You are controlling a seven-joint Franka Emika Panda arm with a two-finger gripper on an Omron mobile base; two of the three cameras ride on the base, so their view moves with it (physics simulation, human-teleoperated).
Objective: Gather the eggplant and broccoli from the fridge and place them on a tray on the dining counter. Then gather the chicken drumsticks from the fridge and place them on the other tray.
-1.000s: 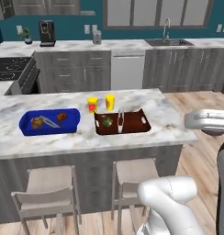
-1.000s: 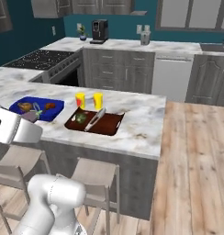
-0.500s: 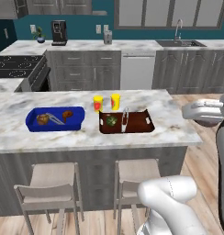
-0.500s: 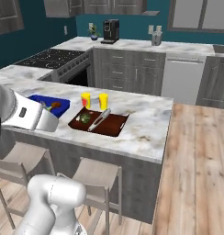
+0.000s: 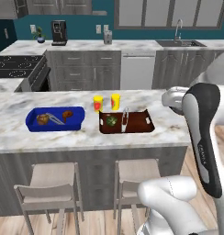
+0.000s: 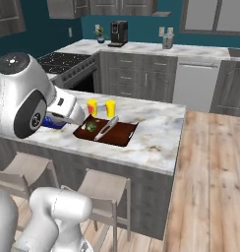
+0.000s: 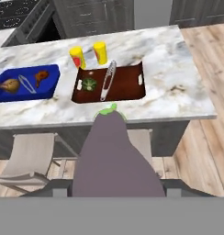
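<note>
A purple eggplant [image 7: 114,156] with a green cap rises from the bottom of the hand view, and my gripper [image 7: 116,184] is shut on it, above the stools in front of the dining counter. On the counter lies a brown tray [image 7: 127,85] [image 5: 139,123] holding the broccoli [image 7: 89,84] [image 5: 112,121] and metal tongs [image 7: 108,80]. Left of it, a blue tray [image 7: 52,78] [image 5: 79,117] holds two chicken drumsticks [image 7: 8,84] [image 7: 41,75] and another pair of tongs. The fridge is out of view.
Two yellow cups [image 5: 98,103] [image 5: 115,101] stand just behind the brown tray. Two stools [image 5: 49,179] [image 5: 137,172] are tucked under the counter's near edge. Wooden floor [image 6: 210,172] lies right of the counter. The stove [image 5: 17,66] and the back counter with a sink [image 5: 180,43] are beyond.
Both base views have shifted as the base moved, and the dining counter now looks a little further to the right. My arm has swung further into both views.
</note>
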